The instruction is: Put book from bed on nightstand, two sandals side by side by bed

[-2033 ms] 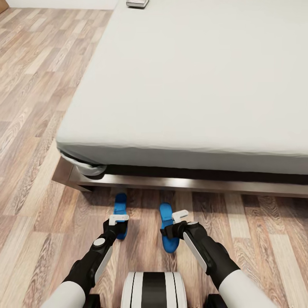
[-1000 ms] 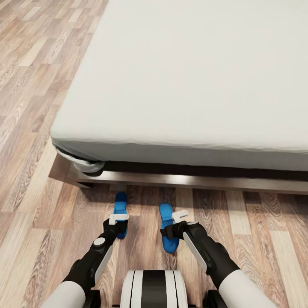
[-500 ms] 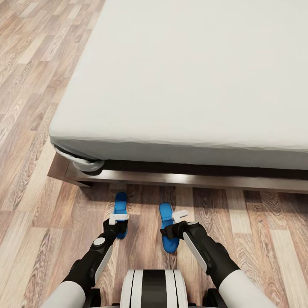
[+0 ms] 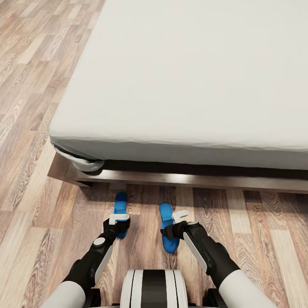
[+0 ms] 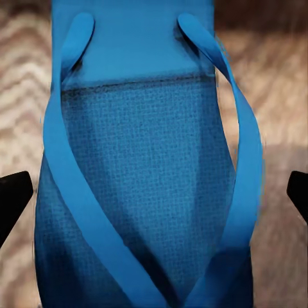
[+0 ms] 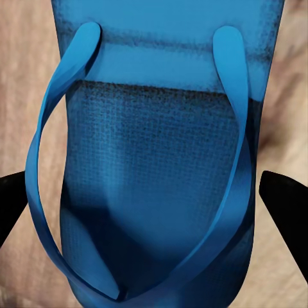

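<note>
Two blue sandals lie on the wood floor in front of the bed [image 4: 192, 77], heels toward its dark frame [image 4: 179, 180], a hand's width apart. My left gripper [image 4: 118, 231] hangs over the left sandal [image 4: 120, 203], and my right gripper [image 4: 170, 233] over the right sandal [image 4: 165, 212]. In the left wrist view the sandal [image 5: 147, 160] lies between the black fingertips [image 5: 13, 199], which stand wide apart and clear of its edges. The right wrist view shows the same: the sandal [image 6: 154, 160] between spread fingertips [image 6: 285, 192]. Both grippers are open. The book is out of view.
A white mattress covers the bed, and a rolled sheet corner [image 4: 83, 164] hangs at its near left corner. Light wood-plank floor [image 4: 30, 107] runs along the bed's left side and in front of it. My base [image 4: 153, 288] shows at the bottom.
The head camera has tilted down, so the bed's far part and the small object on it left the picture. Both arms and both sandals kept their places.
</note>
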